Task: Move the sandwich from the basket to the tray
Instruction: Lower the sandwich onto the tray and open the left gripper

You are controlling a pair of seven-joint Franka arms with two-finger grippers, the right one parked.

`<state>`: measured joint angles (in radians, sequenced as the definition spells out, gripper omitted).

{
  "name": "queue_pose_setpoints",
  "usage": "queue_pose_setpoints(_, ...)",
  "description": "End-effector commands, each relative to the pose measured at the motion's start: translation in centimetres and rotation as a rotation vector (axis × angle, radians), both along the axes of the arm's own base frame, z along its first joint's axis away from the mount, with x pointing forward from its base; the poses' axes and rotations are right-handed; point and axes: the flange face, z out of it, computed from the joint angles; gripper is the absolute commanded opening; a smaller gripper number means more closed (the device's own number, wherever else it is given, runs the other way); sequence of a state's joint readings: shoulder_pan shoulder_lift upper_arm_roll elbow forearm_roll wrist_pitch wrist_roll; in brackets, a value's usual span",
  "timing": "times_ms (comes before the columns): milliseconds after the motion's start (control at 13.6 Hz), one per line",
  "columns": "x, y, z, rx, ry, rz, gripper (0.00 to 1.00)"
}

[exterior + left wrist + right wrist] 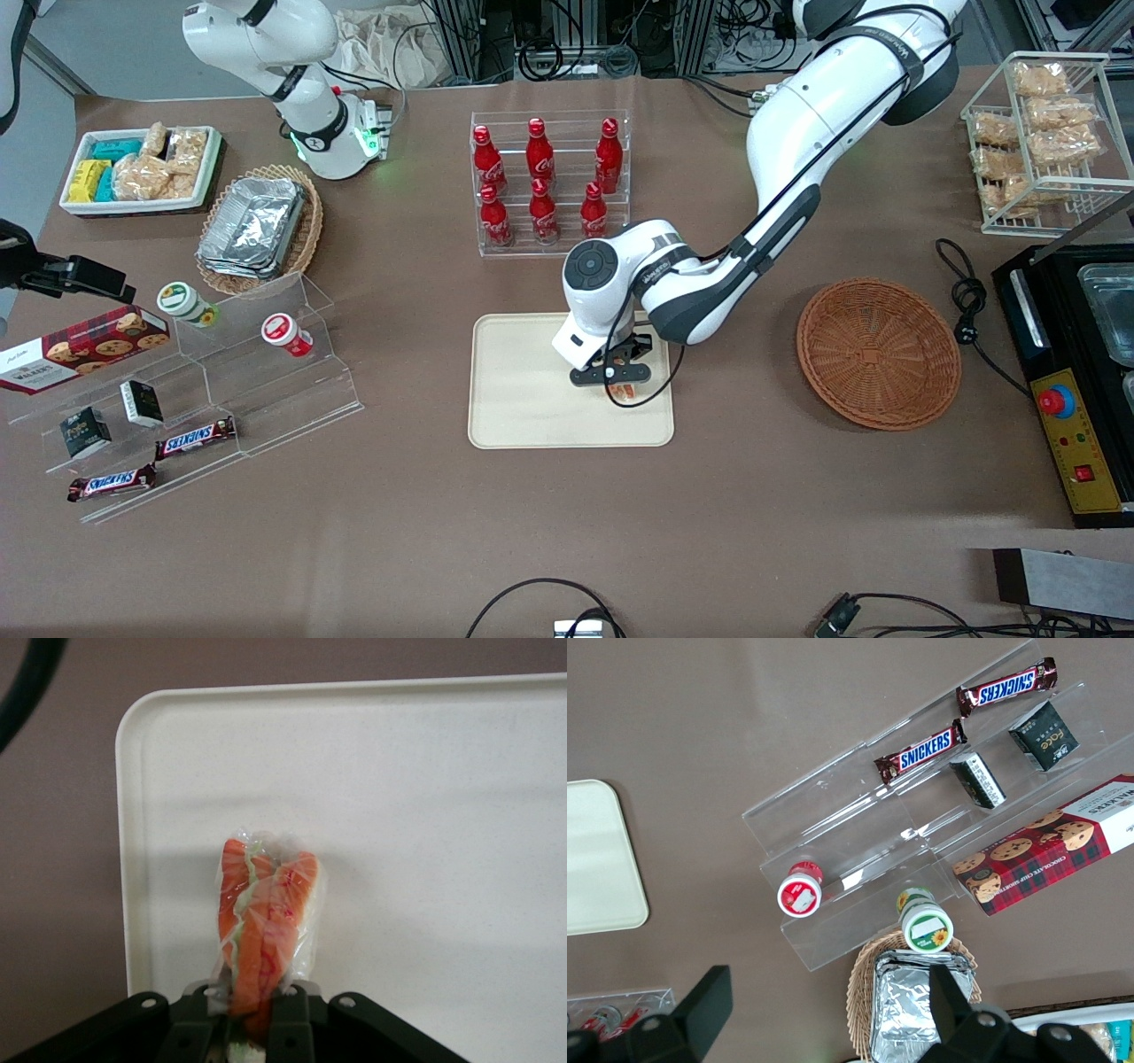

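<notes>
Left arm's black two-finger gripper [617,381] clamped on plastic-wrapped triangular sandwich [266,926], low over cream rectangular tray [523,390], round reddish-brown wicker basket [877,352] well apart.

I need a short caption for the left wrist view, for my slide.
The gripper, shut on the wrapped sandwich, holds it over the cream tray.

A big table [567,523] is covered with a brown cloth. Grey floor [106,44] is seen at the upper left of the frame. Black cables [567,49] are piled at the top middle.
</notes>
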<state>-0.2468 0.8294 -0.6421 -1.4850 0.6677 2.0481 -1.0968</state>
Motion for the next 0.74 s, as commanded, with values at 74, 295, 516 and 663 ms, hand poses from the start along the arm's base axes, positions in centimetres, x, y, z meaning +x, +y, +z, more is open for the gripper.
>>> queue_pose_setpoints(74,0.3,-0.6,-0.3,0.014,-0.031,0.018,0.49)
queue_pose_setpoints(295,-0.5,-1.5,-1.7,0.073,-0.087,-0.013,1.0)
queue_pose_setpoints(516,-0.4,-1.3,-1.7,0.073,-0.09,-0.004,1.0)
queue_pose_setpoints(663,-0.2,-1.3,-1.5,0.07,-0.093,-0.001,1.0)
